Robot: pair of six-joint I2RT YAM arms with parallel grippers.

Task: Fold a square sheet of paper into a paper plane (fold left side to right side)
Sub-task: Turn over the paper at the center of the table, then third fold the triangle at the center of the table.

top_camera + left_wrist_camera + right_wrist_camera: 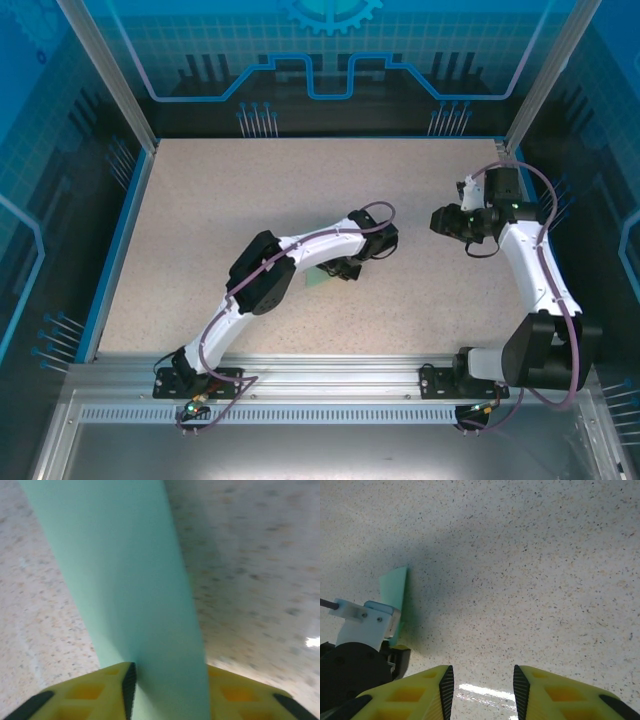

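Note:
The mint-green sheet of paper is folded into a long narrow strip that runs from my left gripper's jaws up across the left wrist view. My left gripper is open. The paper passes through the wide gap, next to the left pad and hiding the right pad. From above, a small green piece of the paper pokes out under the left gripper at the table's middle. My right gripper hovers to the right, apart from the paper. In its own view the right gripper is open over bare table, with the paper at the far left.
The speckled beige table has a blue rim and metal corner posts. A metal rail at the near edge holds both arm bases. The left arm's wrist shows at the lower left of the right wrist view.

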